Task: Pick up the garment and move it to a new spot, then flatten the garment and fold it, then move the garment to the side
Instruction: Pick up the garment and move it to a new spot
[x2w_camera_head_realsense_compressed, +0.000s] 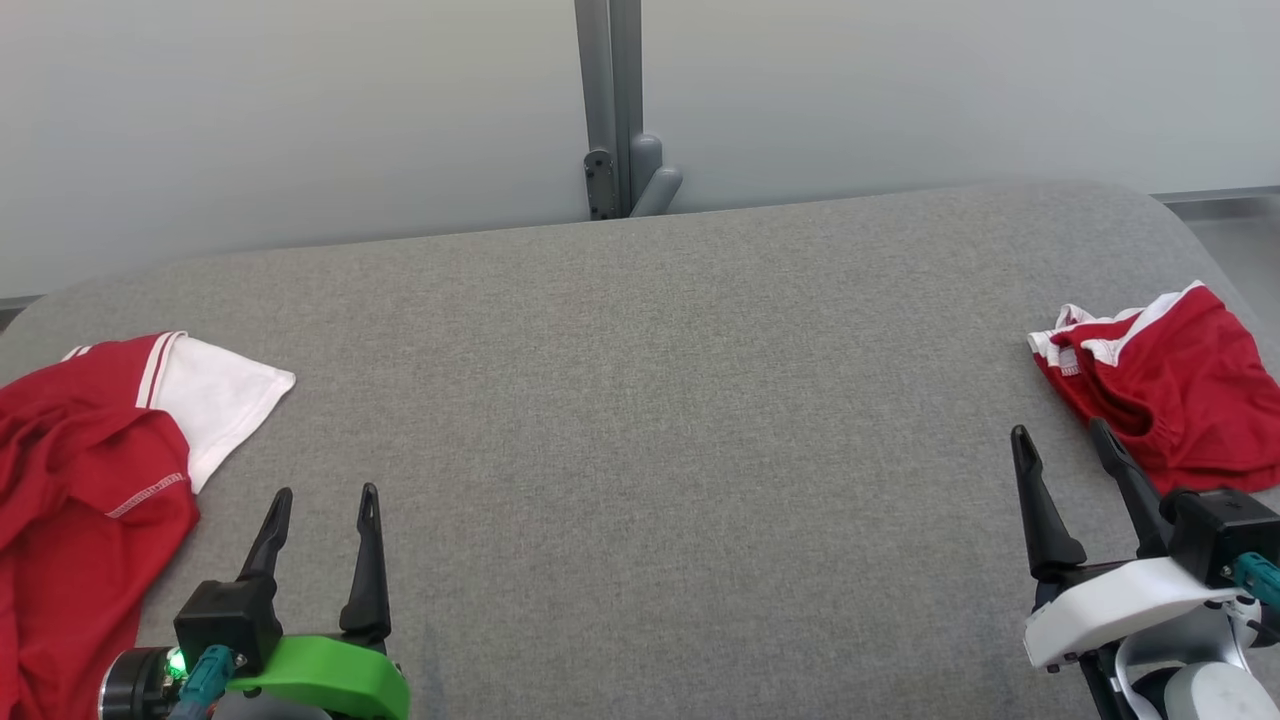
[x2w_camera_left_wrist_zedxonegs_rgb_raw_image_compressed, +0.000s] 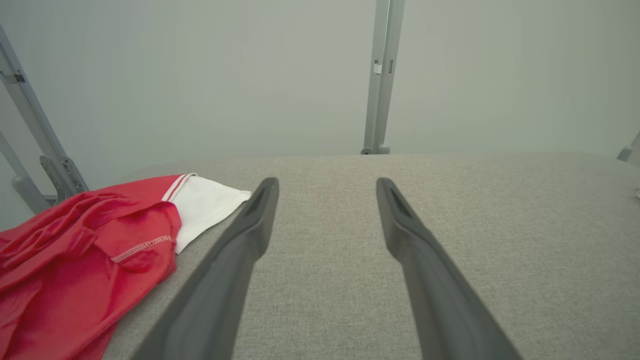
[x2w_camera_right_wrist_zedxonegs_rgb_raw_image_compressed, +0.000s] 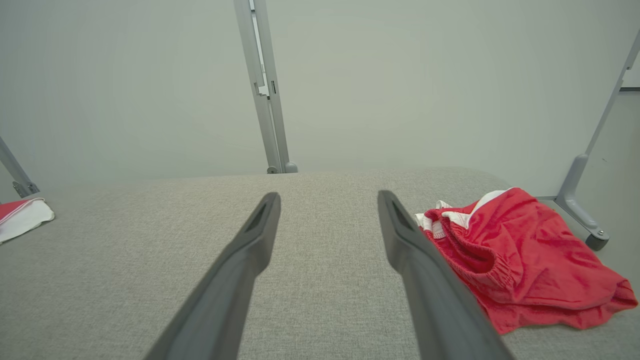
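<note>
In the head view my left end effector (x2w_camera_head_realsense_compressed: 326, 492) and right end effector (x2w_camera_head_realsense_compressed: 1059, 430) hover open and empty over the surface (x2w_camera_head_realsense_compressed: 640, 400), in the left wrist view the red shirt (x2w_camera_left_wrist_zedxonegs_rgb_raw_image_compressed: 85, 250) lies bunched at the left edge, and in the right wrist view the red shorts (x2w_camera_right_wrist_zedxonegs_rgb_raw_image_compressed: 525, 250) crowd the right edge, so I fear a shallow pinch could drag either off.

Left gripper (x2w_camera_head_realsense_compressed: 326, 492) at near left, jaws spread wide, gripping nothing, dark fingers (x2w_camera_head_realsense_compressed: 369, 560) pointing toward the far side. Right gripper (x2w_camera_head_realsense_compressed: 1059, 430) at near right, likewise spread and gripping nothing, fingers tilted slightly leftward.
</note>
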